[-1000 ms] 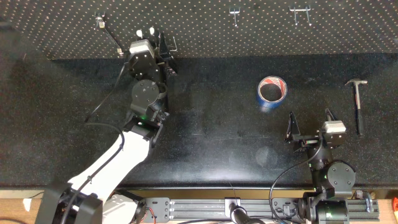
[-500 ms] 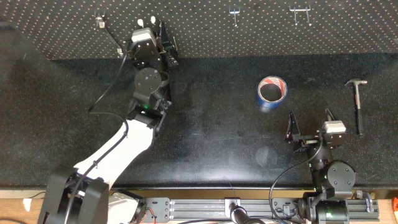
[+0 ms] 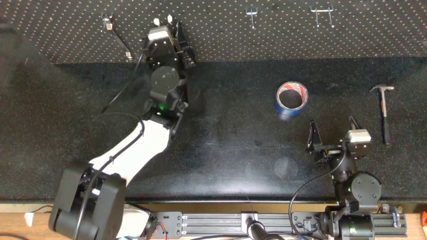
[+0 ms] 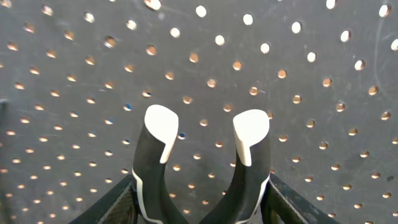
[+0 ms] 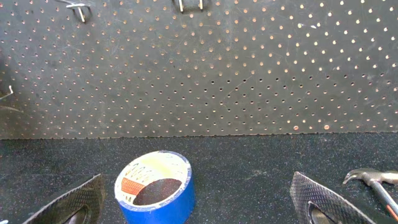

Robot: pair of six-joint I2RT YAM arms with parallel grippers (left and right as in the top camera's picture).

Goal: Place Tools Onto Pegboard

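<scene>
Here, close up against the pegboard [image 3: 280, 37], toward its left part: the left tool [image 3: 163, 21], parted to a moderate gap and holding a tool with black, white-tipped handles. Between and behind those white-tipped handles [image 4: 160, 124], perforated board close by in the left wrist view.

Low on the right side of the black surface [image 3: 227, 140], near its own base: the right tool [image 3: 332, 133], spread wide, gripping nothing, facing the pegboard.

Just ahead of that tool, lying flat on the surface with the hollow core up: a blue tape roll [image 3: 291, 99], apart from both fingers.

Farther right, well apart from the roll: a hammer [image 3: 383, 115], flat on the surface, head toward the pegboard, handle pointing back toward the arm bases. Touched by neither tool.

High on the pegboard, right of the middle: two bare metal hooks [image 3: 251, 13], one up and left of the tape roll, the other between the roll and the hammer.
</scene>
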